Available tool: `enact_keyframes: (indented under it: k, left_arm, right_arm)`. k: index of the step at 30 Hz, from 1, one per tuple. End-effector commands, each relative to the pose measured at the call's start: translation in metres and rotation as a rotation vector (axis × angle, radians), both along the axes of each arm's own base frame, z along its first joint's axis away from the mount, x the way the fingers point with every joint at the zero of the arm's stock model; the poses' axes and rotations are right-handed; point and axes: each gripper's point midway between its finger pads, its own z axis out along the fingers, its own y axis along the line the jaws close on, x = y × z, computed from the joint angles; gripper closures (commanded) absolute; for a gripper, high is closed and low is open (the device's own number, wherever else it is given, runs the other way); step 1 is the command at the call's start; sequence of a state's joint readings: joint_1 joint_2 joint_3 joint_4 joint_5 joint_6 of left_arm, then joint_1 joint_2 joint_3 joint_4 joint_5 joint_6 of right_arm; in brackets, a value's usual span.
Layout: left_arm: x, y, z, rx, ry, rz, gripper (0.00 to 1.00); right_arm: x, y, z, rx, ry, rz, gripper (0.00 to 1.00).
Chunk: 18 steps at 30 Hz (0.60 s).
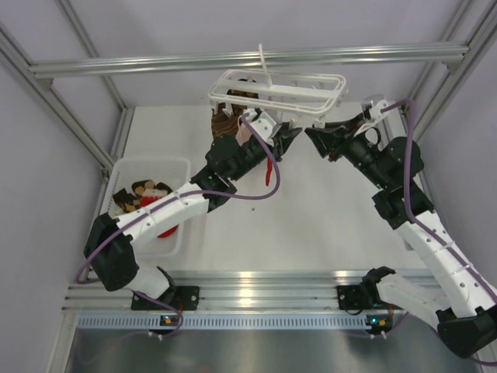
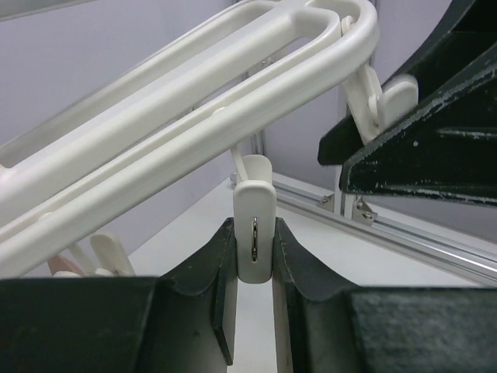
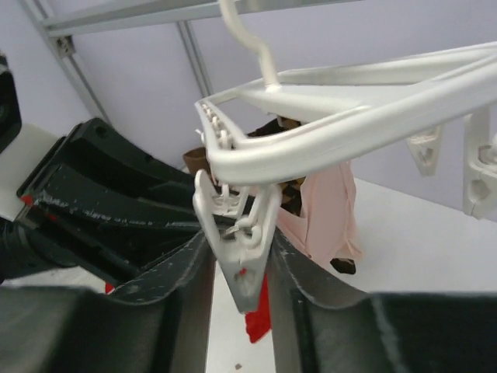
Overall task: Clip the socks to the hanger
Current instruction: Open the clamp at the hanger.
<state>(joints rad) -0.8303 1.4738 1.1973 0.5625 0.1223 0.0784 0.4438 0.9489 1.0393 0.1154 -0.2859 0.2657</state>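
Note:
The white hanger [image 1: 311, 87] hangs by its hook from the top rail. A brown striped sock [image 1: 227, 118] and a pale pink sock [image 3: 326, 206] hang from its left end. My left gripper [image 1: 287, 136] is under the hanger; in the left wrist view [image 2: 254, 256] it is shut on a white clip [image 2: 254, 225]. My right gripper [image 1: 312, 138] faces it and in the right wrist view [image 3: 242, 264] is open round another clip [image 3: 242, 245]. A red sock [image 1: 269, 169] dangles farther left, behind my left gripper; whether a clip grips it is unclear.
A white basket [image 1: 180, 165] with several more socks stands at the left of the table. The aluminium rail [image 1: 248, 61] crosses above the hanger, with frame posts at both sides. The two grippers are nearly touching under the hanger.

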Motion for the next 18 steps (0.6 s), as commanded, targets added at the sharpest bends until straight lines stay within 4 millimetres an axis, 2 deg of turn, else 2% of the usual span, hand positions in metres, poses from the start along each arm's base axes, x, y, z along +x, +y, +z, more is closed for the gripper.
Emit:
enact_keyframes:
  k: [1, 3, 4, 6, 10, 11, 12, 15, 18]
  left_arm:
    - [-0.014, 0.01, 0.034, -0.025, -0.039, -0.009, 1.0]
    - [-0.017, 0.01, 0.028, 0.011, -0.022, -0.012, 1.0]
    - [-0.017, 0.01, 0.03, 0.025, -0.032, -0.008, 1.0]
    - [-0.02, 0.008, 0.026, 0.06, -0.024, -0.007, 1.0]
    - [-0.022, 0.006, 0.02, 0.098, -0.024, 0.005, 1.0]
    - [-0.024, 0.006, 0.02, 0.1, -0.025, 0.003, 1.0]
    - [-0.025, 0.005, 0.02, 0.105, -0.027, 0.001, 1.0]
    - [-0.03, 0.001, 0.017, 0.122, -0.029, -0.022, 1.0]
    - [-0.03, -0.002, 0.012, 0.143, -0.02, -0.022, 1.0]
  right_arm:
    - [-0.005, -0.034, 0.041, 0.074, -0.04, -0.144, 0.62]
    - [-0.016, -0.034, 0.038, 0.056, -0.028, -0.113, 0.48]
    - [-0.028, -0.036, 0.048, 0.056, -0.064, -0.091, 0.44]
    - [-0.046, -0.029, 0.044, 0.019, -0.055, -0.013, 0.38]
    - [-0.089, -0.016, 0.05, 0.021, -0.087, 0.167, 0.27]
    - [-0.095, -0.012, 0.052, 0.047, -0.067, 0.205, 0.21]
    - [-0.101, -0.007, 0.053, 0.056, -0.057, 0.25, 0.0]
    - [-0.092, -0.001, 0.055, 0.125, 0.037, 0.258, 0.0]
    - [-0.084, 0.011, 0.067, 0.167, 0.085, 0.306, 0.0]
